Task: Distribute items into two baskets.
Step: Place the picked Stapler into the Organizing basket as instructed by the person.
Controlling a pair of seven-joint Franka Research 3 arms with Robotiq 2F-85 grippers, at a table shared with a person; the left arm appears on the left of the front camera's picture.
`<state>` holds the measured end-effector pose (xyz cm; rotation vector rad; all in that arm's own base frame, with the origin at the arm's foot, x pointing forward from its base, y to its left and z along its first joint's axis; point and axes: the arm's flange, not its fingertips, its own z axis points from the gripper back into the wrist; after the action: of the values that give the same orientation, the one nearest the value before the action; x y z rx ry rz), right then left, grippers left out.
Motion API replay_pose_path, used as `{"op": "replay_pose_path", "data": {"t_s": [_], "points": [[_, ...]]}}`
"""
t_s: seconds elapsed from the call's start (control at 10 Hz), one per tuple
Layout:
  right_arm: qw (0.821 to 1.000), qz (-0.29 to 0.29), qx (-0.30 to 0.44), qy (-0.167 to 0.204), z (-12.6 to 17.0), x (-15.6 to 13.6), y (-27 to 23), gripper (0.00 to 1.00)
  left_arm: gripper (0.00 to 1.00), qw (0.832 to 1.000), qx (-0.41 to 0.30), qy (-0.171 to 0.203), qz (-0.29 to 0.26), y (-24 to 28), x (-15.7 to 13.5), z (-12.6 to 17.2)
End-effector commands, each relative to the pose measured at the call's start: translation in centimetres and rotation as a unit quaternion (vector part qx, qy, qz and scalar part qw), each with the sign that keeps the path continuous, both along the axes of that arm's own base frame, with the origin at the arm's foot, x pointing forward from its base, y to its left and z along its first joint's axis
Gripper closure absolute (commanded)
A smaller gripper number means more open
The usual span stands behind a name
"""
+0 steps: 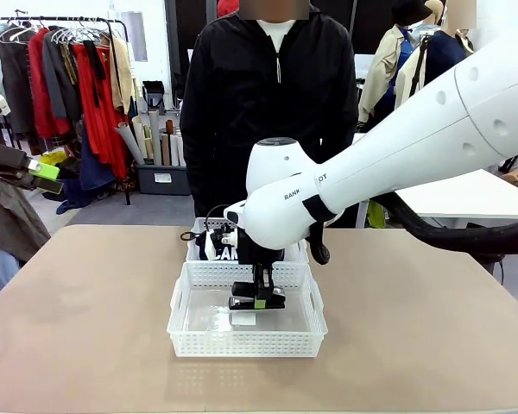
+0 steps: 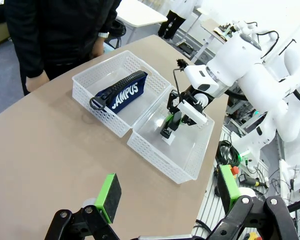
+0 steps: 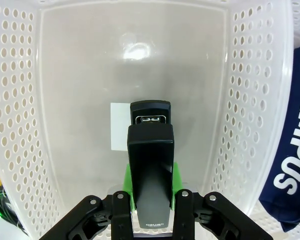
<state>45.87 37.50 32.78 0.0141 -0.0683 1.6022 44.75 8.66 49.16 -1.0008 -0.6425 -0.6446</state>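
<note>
Up front, across the tan table (image 1: pixel 86 328), the right gripper (image 1: pixel 257 300) reaches down into the near basket (image 1: pixel 246 343) and is clamped on the black stapler (image 1: pixel 246 301), which hangs inside the basket over a small white label on its floor. Just behind, touching end to end, sits the far basket (image 1: pixel 194 250) with the navy pouch (image 1: pixel 217 248) in it, mostly hidden by the arm. A person in a black jacket (image 1: pixel 242 103) stands at the far edge. The left gripper (image 1: pixel 36 177) hangs at the picture's left side, well away from both baskets.

From the left wrist, the left gripper (image 2: pixel 167 192) has its green pads (image 2: pixel 109 192) spread wide apart with nothing between them. Beyond them, the pouch (image 2: pixel 121 92) lies slanted in the far basket (image 2: pixel 85 90), and the right gripper (image 2: pixel 170 131) holds the stapler (image 2: pixel 168 132) within the near basket (image 2: pixel 190 165).

From the right wrist, the stapler (image 3: pixel 150 170) is pinched between the right gripper (image 3: pixel 151 200) fingers, pointing up the picture inside the near basket (image 3: pixel 20 125). The pouch (image 3: pixel 292 165) shows past the right wall.
</note>
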Motion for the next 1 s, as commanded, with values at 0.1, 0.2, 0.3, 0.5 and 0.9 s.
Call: {"op": "replay_pose_path", "data": {"t_s": [0.1, 0.2, 0.3, 0.5, 0.9], "points": [[1.000, -0.013, 0.021, 0.000, -0.3, 0.4, 0.4, 1.00, 0.00, 1.000, 0.000, -0.001, 0.001, 0.0, -0.2, 0.1], [1.000, -0.016, 0.018, 0.002, -0.6, 0.5, 0.6, 1.00, 0.00, 1.000, 0.000, -0.001, 0.001, 0.0, -0.2, 0.1], [1.000, -0.020, 0.018, 0.004, -0.7, 0.6, 0.6, 1.00, 0.00, 1.000, 0.000, -0.001, 0.001, 0.0, -0.2, 0.1], [1.000, -0.022, 0.020, -0.001, -0.6, 0.4, 0.7, 0.67, 0.00, 1.000, 0.000, -0.001, 0.001, 0.0, -0.2, 0.1], [0.998, -0.051, 0.027, -0.029, 2.0, -1.5, 0.7, 0.00, 0.00, 1.000, 0.000, -0.001, 0.001, 0.0, -0.2, 0.1]]}}
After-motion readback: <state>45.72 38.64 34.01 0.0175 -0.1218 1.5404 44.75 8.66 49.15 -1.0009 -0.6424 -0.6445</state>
